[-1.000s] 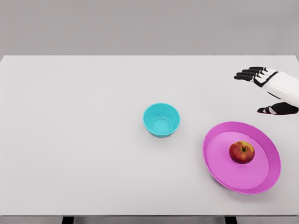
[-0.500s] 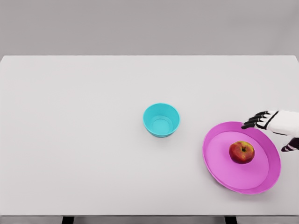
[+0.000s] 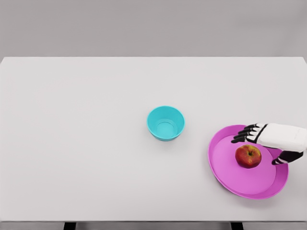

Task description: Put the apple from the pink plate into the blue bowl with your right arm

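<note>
A red and yellow apple (image 3: 248, 156) lies on the pink plate (image 3: 225, 165) at the table's right side. My right hand (image 3: 259, 146) comes in from the right edge and hovers over the plate, just behind and to the right of the apple. Its black fingers (image 3: 243, 133) are spread above the apple's far side and its thumb (image 3: 282, 159) sits to the apple's right; the hand is open and holds nothing. The blue bowl (image 3: 165, 123) stands empty near the table's middle, left of the plate. The left arm is out of view.
The white table (image 3: 86, 134) stretches wide to the left and behind the bowl. Its front edge runs along the bottom of the view, close below the plate.
My right hand has come down and to the left from the table's far right, moving over the plate's rim until it is beside the apple. The apple, plate and bowl have not moved.
</note>
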### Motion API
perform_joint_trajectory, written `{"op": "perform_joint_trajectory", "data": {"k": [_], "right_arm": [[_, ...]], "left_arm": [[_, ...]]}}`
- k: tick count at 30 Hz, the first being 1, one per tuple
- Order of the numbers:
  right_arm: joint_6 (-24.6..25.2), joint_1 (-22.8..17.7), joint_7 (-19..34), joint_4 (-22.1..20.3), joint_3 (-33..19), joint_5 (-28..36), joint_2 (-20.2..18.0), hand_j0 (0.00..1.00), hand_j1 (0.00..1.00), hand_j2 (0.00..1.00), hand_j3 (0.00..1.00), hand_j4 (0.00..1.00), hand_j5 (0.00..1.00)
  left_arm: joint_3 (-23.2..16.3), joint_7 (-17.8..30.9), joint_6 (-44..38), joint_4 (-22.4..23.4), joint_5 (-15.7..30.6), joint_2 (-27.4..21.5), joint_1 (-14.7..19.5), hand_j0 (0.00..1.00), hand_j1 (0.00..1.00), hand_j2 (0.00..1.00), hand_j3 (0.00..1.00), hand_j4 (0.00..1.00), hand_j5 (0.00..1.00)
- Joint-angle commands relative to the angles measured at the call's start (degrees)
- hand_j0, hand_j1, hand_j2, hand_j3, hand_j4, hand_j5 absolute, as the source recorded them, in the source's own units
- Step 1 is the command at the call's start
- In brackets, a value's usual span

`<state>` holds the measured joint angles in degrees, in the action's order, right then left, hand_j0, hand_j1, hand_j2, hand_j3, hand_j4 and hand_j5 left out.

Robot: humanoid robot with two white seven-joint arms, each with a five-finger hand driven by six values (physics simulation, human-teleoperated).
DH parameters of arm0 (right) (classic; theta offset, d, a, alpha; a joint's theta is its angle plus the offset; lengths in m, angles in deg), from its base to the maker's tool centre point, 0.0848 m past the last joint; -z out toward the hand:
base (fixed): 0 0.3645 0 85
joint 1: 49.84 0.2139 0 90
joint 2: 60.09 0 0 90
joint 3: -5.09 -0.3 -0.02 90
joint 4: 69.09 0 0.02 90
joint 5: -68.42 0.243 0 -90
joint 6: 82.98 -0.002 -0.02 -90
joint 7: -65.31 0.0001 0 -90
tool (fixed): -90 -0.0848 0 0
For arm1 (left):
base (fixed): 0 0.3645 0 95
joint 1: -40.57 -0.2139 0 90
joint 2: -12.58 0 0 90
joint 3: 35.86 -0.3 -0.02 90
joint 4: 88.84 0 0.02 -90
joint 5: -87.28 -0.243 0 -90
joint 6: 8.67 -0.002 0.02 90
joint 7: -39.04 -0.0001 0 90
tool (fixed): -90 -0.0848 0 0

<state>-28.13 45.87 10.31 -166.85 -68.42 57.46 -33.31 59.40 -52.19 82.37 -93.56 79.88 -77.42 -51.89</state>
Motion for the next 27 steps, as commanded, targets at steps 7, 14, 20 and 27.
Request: {"op": "perform_joint_trajectory", "data": {"k": [7, 14, 20, 27], "right_arm": [[0.14, -0.09, 0.00, 0.73, 1.01, -0.28, 1.87, 1.00, 1.00, 1.00, 1.00, 1.00, 1.00], [0.14, -0.09, 0.00, 2.75, 1.10, -0.28, 3.19, 1.00, 1.00, 1.00, 1.00, 1.00, 1.00], [0.14, -0.09, 0.00, 2.32, 1.54, -0.55, 3.80, 1.00, 1.00, 1.00, 1.00, 1.00, 1.00], [0.14, 0.00, 0.00, 2.14, 2.77, -0.55, 3.89, 1.00, 1.00, 1.00, 1.00, 1.00, 1.00]], "left_arm": [[0.00, 0.00, 0.01, -0.03, 0.03, 0.00, 0.00, 1.00, 1.00, 1.00, 1.00, 1.00, 1.00], [0.00, 0.00, 0.01, 0.06, -0.06, 0.00, 0.00, 1.00, 1.00, 1.00, 1.00, 1.00, 1.00], [0.00, 0.00, 0.01, -0.03, -0.06, 0.00, 0.00, 1.00, 1.00, 1.00, 1.00, 1.00, 1.00], [0.00, 0.00, 0.01, -0.03, -0.06, 0.00, 0.00, 1.00, 1.00, 1.00, 1.00, 1.00, 1.00]]}}
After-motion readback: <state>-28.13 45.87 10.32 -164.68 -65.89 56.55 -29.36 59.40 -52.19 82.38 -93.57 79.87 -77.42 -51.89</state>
